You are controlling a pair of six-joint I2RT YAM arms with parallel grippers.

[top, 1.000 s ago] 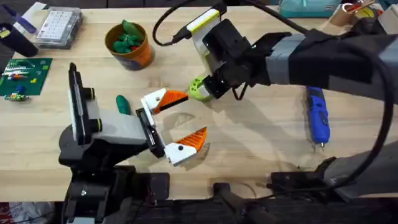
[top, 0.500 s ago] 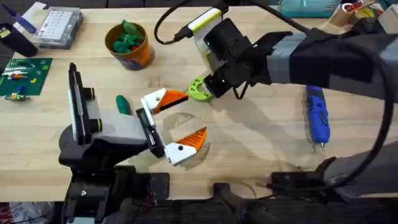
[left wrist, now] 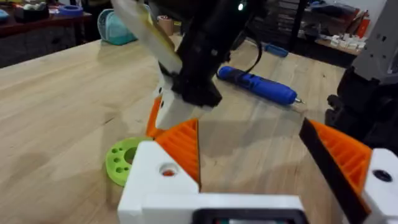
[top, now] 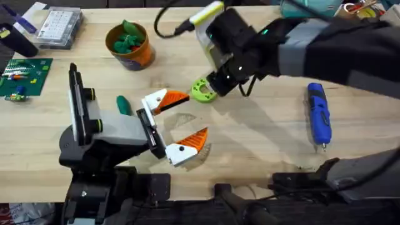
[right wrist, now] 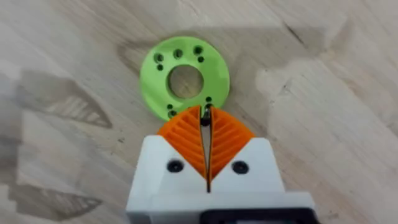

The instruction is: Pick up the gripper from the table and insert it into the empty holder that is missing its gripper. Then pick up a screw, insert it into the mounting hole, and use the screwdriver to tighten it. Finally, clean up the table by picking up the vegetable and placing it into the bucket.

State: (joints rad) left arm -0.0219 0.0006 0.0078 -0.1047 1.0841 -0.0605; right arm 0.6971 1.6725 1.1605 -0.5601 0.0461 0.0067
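Near the table's centre, the right gripper (top: pixel 215 85) hung just above the flat lime-green ring (top: pixel 202 90), its orange pads pressed together around a tiny dark object, possibly a screw (right wrist: pixel 204 120), at the tips. From the right wrist camera, those closed tips (right wrist: pixel 206 118) sat at the ring's (right wrist: pixel 184 78) edge, the ring lying flat on the wood.

At about eight o'clock from the ring stood the white-and-grey gripper body (top: pixel 115 128) on its black stand, with the holder (top: pixel 150 131) at its front carrying two orange-tipped fingers: one (top: pixel 164 100) toward the ring, the other (top: pixel 187 145) toward the table's near edge. Those two fingers stood spread apart. The left wrist view showed the left gripper (left wrist: pixel 261 155) with its orange pads held wide, the right arm's closed tips and the ring (left wrist: pixel 123 160) beyond them.

The vegetable (top: pixel 124 104) lay on the table at nine o'clock from the ring, just beside the gripper body. The bucket (top: pixel 130 45) sat at eleven o'clock from it, already holding green pieces. The screwdriver (top: pixel 319 115) lay well apart at three o'clock. A clear compartment box (top: pixel 59 26) and a green circuit board (top: pixel 24 78) occupied the far left.
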